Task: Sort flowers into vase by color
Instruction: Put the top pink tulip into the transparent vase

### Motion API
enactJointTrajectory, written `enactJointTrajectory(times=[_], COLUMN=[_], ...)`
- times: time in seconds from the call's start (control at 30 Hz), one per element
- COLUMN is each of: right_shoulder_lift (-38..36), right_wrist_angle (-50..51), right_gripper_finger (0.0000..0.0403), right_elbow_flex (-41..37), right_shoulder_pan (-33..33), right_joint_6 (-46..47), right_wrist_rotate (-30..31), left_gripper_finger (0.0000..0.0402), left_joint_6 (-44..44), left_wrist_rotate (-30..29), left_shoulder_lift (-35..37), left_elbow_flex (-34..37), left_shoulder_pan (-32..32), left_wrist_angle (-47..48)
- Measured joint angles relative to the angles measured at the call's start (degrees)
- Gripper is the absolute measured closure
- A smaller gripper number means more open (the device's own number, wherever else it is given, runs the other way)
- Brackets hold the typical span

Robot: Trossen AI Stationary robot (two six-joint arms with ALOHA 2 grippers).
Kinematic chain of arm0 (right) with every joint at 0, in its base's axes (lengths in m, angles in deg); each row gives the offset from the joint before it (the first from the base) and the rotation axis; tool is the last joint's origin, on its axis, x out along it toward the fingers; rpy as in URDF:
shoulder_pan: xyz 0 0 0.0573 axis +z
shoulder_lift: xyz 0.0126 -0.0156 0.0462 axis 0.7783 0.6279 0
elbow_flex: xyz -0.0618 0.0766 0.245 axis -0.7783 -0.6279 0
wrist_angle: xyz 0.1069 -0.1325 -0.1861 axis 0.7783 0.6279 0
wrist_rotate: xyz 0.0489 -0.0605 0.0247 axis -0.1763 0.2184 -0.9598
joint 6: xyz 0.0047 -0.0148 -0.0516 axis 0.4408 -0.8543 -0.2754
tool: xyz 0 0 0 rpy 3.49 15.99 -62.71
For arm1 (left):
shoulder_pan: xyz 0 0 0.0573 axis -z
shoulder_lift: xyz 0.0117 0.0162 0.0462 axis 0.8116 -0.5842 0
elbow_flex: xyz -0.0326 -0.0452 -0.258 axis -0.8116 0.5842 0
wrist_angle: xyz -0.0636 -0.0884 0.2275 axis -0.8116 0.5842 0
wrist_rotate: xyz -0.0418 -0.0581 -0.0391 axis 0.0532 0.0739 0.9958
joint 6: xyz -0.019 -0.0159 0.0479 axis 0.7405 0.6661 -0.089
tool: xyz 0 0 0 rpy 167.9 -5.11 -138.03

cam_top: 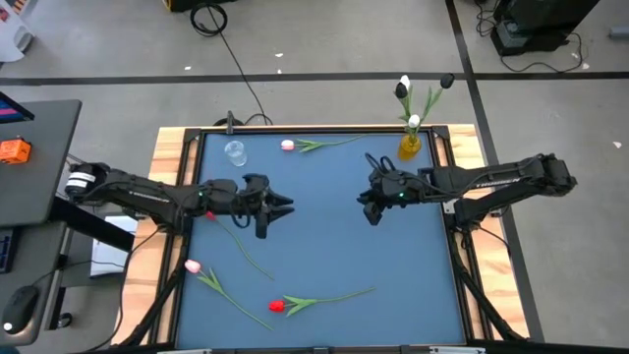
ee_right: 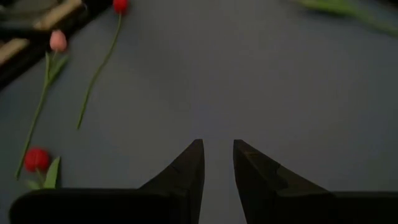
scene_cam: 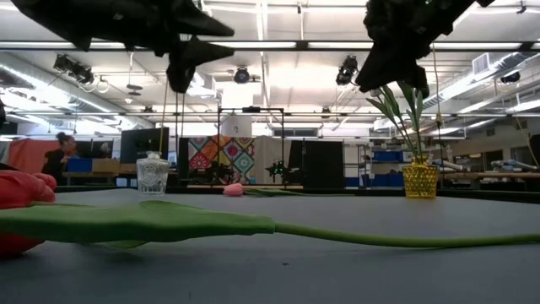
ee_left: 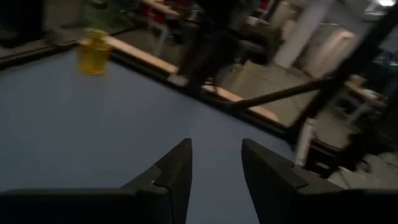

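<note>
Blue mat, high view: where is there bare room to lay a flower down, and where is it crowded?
Bare: the middle between the left gripper and right gripper, and the near right corner beyond the red tulip. Crowded: near left, with the pink tulip and stems; the far edge by the glass and yellow vase.

A large open lab or workshop: ceiling strip lights [scene_cam: 253,44], black equipment frames [scene_cam: 253,143], floor cables [cam_top: 236,59], desks beyond the table [cam_top: 324,226].

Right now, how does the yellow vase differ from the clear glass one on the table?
The yellow vase holds flowers, white and black-headed; the clear glass vase holds none. The yellow one stands at the far right corner, the clear one at the far left. Both stand upright near the table's far edge, with no fingers near them.
</note>
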Motion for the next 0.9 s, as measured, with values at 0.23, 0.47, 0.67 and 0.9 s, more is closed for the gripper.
enactJointTrajectory(times=[0.23, 0.47, 0.67, 0.9], right_shoulder_lift=[5.8, 10.3, 11.1, 9.4], right_wrist_angle=[-2.0, -7.6, -8.6, -8.3], right_gripper_finger=[0.0309, 0.0309, 0.0309, 0.0309], right_elbow_flex=[0.0, 0.0, 0.0, 0.0], right_shoulder_pan=[0.0, 0.0, 0.0, -0.3], right_joint_6=[0.6, 0.7, 0.7, 2.4], right_wrist_rotate=[-4.8, -7.8, -7.7, -5.0], left_gripper_finger=[0.0258, 0.0257, 0.0257, 0.0257], left_joint_6=[0.1, -3.3, -3.4, -2.6], left_wrist_rotate=[-0.7, -0.6, -0.6, -0.7], left_shoulder_lift=[5.0, 5.1, 5.1, 5.1], left_elbow_flex=[0.0, 0.0, 0.0, 0.0], left_shoulder_pan=[-7.2, -8.4, -8.8, -9.2], left_wrist_angle=[7.9, 9.1, 9.4, 9.4])
